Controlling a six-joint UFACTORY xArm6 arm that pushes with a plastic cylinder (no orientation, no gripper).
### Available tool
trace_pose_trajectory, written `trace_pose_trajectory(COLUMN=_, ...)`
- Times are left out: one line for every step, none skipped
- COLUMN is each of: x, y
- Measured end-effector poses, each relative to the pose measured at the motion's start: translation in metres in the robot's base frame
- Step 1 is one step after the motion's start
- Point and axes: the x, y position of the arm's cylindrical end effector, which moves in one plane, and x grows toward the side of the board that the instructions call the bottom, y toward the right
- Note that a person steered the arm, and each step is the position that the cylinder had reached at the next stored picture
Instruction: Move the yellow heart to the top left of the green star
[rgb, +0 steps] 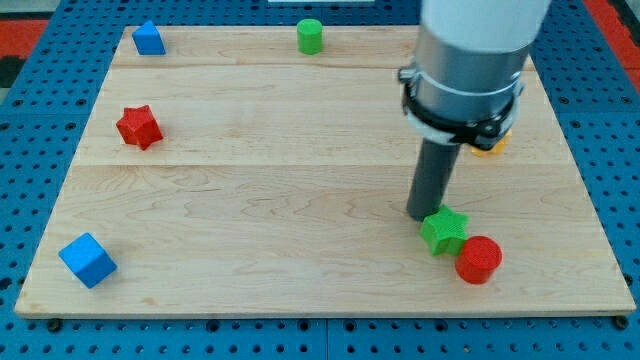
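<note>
The green star (444, 231) lies at the lower right of the wooden board (260, 200). My tip (424, 214) stands right at the star's upper left edge, touching or nearly so. The yellow heart (492, 145) is mostly hidden behind the arm's body at the view's right; only a small yellow-orange edge shows, above and to the right of the star. A red cylinder (479, 259) sits against the star's lower right.
A blue block (148, 38) is at the top left, a green cylinder (310, 36) at the top middle, a red star (139, 127) at the left, and a blue cube (87, 260) at the bottom left. The arm's grey body (470, 60) covers the upper right.
</note>
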Motion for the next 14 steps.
trace_pose_trajectory(x=-0.02, y=0.028)
trace_pose_trajectory(x=-0.035, y=0.073)
trace_pose_trajectory(x=-0.056, y=0.132)
trace_pose_trajectory(x=-0.084, y=0.14)
trace_pose_trajectory(x=-0.113, y=0.14)
trace_pose_trajectory(x=-0.111, y=0.111)
trace_pose_trajectory(x=-0.084, y=0.084)
trace_pose_trajectory(x=-0.075, y=0.045)
trace_pose_trajectory(x=-0.094, y=0.039)
trace_pose_trajectory(x=-0.081, y=0.009)
trace_pose_trajectory(x=-0.059, y=-0.007)
trace_pose_trajectory(x=-0.045, y=-0.013)
trace_pose_trajectory(x=-0.038, y=-0.017)
trace_pose_trajectory(x=-0.038, y=-0.017)
